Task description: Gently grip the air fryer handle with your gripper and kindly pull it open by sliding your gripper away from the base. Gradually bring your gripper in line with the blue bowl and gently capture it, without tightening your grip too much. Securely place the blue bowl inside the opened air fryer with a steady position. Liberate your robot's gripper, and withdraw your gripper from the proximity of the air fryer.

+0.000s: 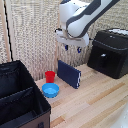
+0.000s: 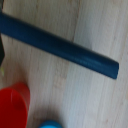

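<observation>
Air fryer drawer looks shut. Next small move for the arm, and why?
Probably travel toward the air fryer handle on the exterior view's right. The air fryer is closed, the blue bowl sits untouched on the table, and the pincer hangs empty above the dark-blue slab.

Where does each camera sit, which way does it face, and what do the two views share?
Exterior view: off the arm, looking slightly down across the wooden table at the air fryer, blue bowl, red cup, dark-blue slab and black fabric bin; the arm and pincer show.
Wrist view: on the wrist, facing straight down at the table; none of the robot shows.
Shared: slab, red cup, bowl edge.
</observation>
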### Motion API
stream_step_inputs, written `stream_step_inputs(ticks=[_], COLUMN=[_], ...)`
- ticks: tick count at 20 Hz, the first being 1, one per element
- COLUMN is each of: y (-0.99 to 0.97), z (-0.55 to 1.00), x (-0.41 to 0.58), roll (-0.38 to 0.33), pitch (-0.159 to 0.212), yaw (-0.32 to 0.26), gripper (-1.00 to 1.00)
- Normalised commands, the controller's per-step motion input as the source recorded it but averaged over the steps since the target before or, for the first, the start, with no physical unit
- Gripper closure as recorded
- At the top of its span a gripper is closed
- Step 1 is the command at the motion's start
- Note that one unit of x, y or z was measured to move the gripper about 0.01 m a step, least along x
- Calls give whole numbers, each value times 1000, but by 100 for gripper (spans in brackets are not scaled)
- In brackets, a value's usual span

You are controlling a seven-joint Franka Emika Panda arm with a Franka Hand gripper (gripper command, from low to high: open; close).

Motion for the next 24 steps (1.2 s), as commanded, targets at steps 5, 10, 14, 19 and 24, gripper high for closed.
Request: stream_step_inputs(ticks=[5,10,14,19,24], y=[-441,-623,-673,-623,-631], z=[-357,-302,-332,-321,-294], x=[-42,-146,-129,-47,-20], roll=[-266,-174,-102,-91,-96], pitch=[-65,-36,-54,-49,-44], yaw=[0,0,0,53,100], gripper=[-100,-100,-100,-100,-100])
